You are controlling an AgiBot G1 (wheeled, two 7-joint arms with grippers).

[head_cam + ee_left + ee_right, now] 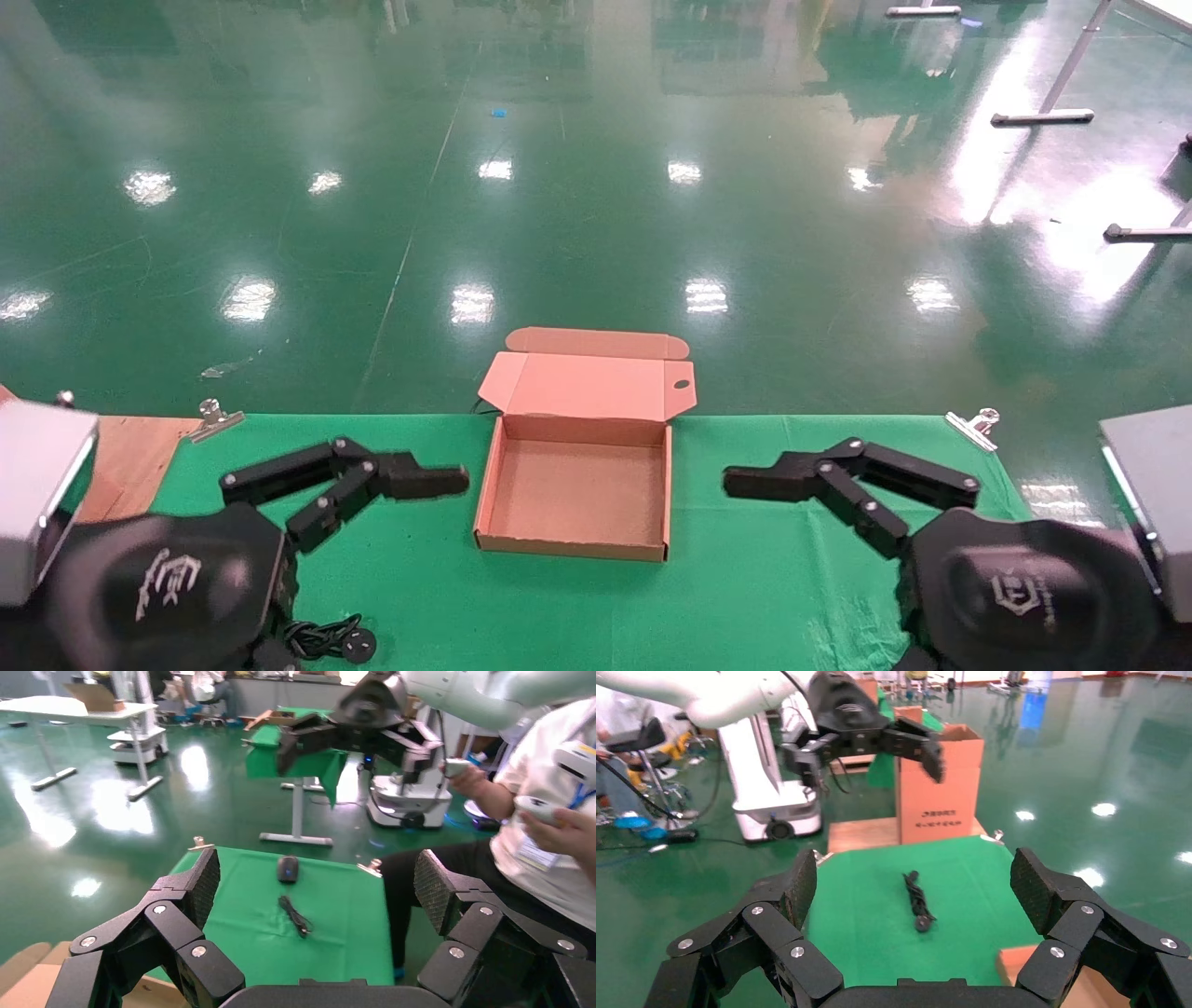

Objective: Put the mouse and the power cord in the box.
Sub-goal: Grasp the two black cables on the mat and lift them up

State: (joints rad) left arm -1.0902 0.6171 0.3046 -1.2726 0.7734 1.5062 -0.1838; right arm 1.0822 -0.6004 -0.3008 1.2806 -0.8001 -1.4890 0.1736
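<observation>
The box [577, 485] lies open at the tabletop's [745, 596] far edge between the left gripper [410, 494] and right gripper [782, 499], both jaws apart.

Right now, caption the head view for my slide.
Open brown cardboard box empty on green table between open left gripper and right gripper.

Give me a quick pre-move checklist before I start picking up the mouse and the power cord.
1. Box lid open, inside bare: ok.
2. Left gripper open, beside the box: ok.
3. Right gripper open, on the box's other side: ok.
4. Mouse free on the green cloth, cable loose: ok.
5. Power cord lying free, plug showing: ok.
6. Mouse visible in head view: not ok.
</observation>
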